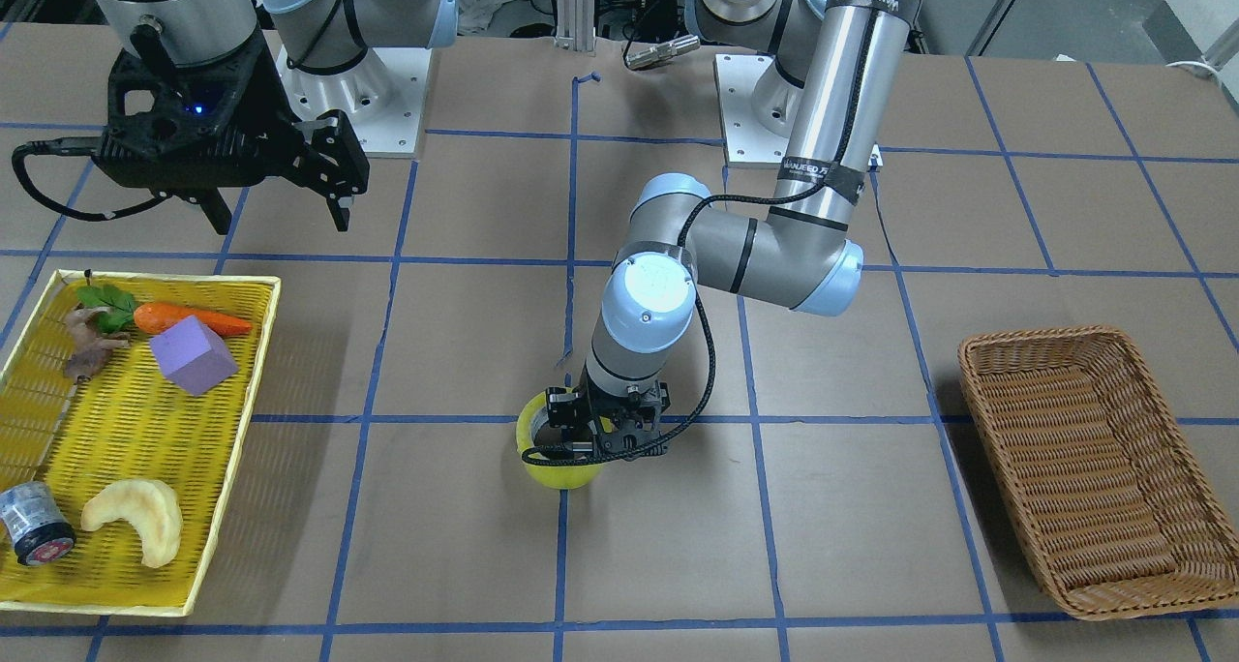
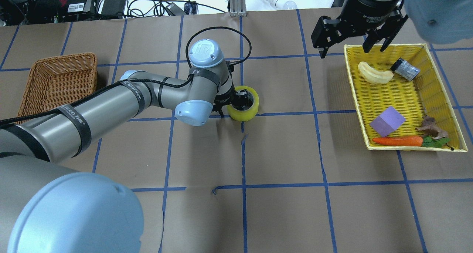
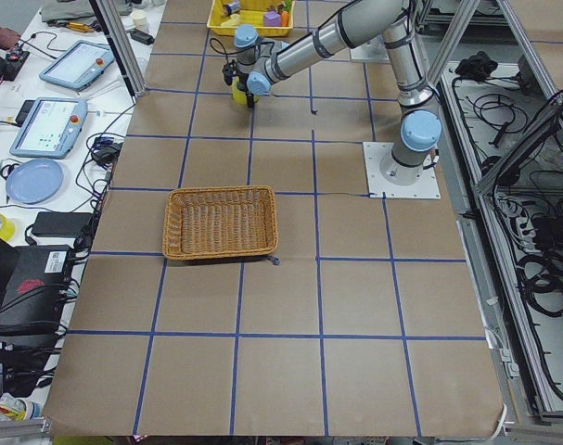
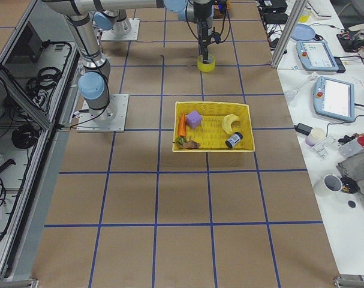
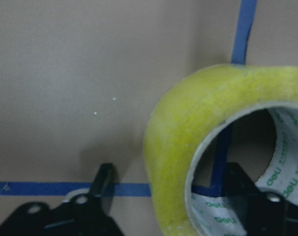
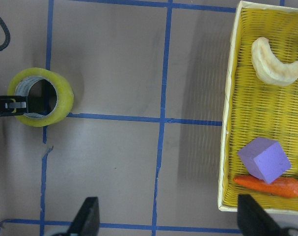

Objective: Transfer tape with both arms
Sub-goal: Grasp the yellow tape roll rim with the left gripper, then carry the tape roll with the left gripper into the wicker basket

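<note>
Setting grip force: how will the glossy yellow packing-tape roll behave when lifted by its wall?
The glossy yellow tape roll probably stays stiff, given its cardboard core. Its shiny face may slip in the left gripper. Lying flat, it should not roll.

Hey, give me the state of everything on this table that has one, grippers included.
tape, lying flat on the table, hole up, not clamped.
left gripper, open, one finger inside the tape's core, one outside.
yellow tray, holding several items.
right gripper, open, holding nothing, raised near the yellow tray.
grey cylinder, on its side in the tray.
wicker basket, upright on the table.
</note>
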`<state>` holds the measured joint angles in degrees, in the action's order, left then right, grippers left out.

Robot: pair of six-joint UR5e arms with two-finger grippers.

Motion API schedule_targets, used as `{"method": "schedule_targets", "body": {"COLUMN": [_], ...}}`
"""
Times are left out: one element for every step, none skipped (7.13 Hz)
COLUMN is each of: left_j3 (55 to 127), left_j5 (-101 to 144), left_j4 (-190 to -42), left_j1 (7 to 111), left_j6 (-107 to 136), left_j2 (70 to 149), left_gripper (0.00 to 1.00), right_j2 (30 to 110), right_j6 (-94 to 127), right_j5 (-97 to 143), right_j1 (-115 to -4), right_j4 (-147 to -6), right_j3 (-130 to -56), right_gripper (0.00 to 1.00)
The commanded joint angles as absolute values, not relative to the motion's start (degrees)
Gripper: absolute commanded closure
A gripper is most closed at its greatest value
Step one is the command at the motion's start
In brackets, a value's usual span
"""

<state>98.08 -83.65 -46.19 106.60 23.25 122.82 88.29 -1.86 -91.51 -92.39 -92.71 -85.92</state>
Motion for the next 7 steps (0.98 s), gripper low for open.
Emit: {"method": "schedule_targets", "body": {"left_j3": [98.00, 97.74, 97.73, 97.82, 97.74, 97.73, 98.00], "left_j5": [-83.76, -84.11, -84.11, -83.85, -83.85, -83.93, -88.37], "left_j4": [-46.05, -46.14, -46.93, -48.15, -51.04, -53.59, -53.96], "left_j1": [106.52, 105.91, 104.26, 100.84, 97.16, 93.29, 89.16], "left_j6": [22.16, 16.84, 15.31, 14.60, 9.63, 4.36, -2.04], "left_j2": [122.17, 120.78, 119.63, 117.97, 115.77, 113.66, 112.16], "left_gripper": [1.00, 1.00, 1.00, 1.00, 1.00, 1.00, 1.00], "right_j2": [88.33, 88.33, 88.33, 88.33, 88.33, 88.33, 88.33], "right_j6": [-1.85, -1.76, -1.67, -1.67, -1.67, -1.67, -1.67], "right_j5": [-91.15, -91.06, -91.05, -90.97, -91.05, -91.05, -91.05], "right_j1": [-92.46, -92.63, -92.72, -92.72, -92.72, -92.72, -92.64], "right_j4": [-92.37, -92.37, -92.37, -92.37, -92.29, -92.29, -92.29], "right_j3": [-85.78, -85.87, -85.87, -85.96, -86.04, -85.96, -85.96], "right_gripper": [0.00, 0.00, 0.00, 0.00, 0.00, 0.00, 0.00]}}
